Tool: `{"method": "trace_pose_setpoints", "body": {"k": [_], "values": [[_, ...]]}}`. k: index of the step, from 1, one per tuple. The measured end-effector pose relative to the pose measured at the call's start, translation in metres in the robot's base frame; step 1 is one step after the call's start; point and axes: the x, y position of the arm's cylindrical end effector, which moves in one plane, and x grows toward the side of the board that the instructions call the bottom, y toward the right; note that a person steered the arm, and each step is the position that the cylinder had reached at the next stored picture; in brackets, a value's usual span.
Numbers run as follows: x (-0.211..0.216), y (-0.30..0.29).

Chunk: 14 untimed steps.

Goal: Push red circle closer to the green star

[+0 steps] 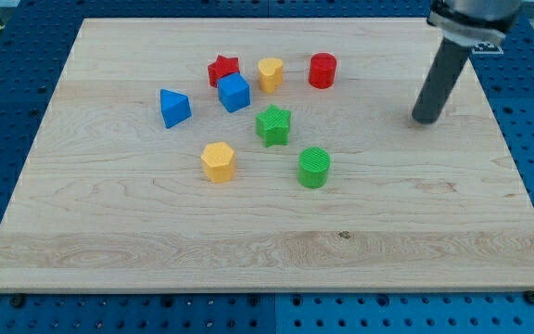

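Note:
The red circle [323,70] stands near the view's top, right of centre. The green star [273,125] lies below and to the left of it, near the board's middle. My tip [425,120] rests on the board well to the right of both, about level with the green star and lower than the red circle. It touches no block.
A yellow heart-like block [270,73], a red star [222,70] and a blue cube [234,93] sit left of the red circle. A blue triangle [174,108], a yellow hexagon [218,161] and a green circle [313,168] lie around the green star. The wooden board [267,250] ends at blue perforated table.

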Motion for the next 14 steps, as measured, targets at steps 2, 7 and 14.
{"method": "trace_pose_setpoints", "body": {"k": [2, 7, 14], "values": [[-0.094, -0.075], [-0.039, -0.113], [0.008, -0.173]]}}
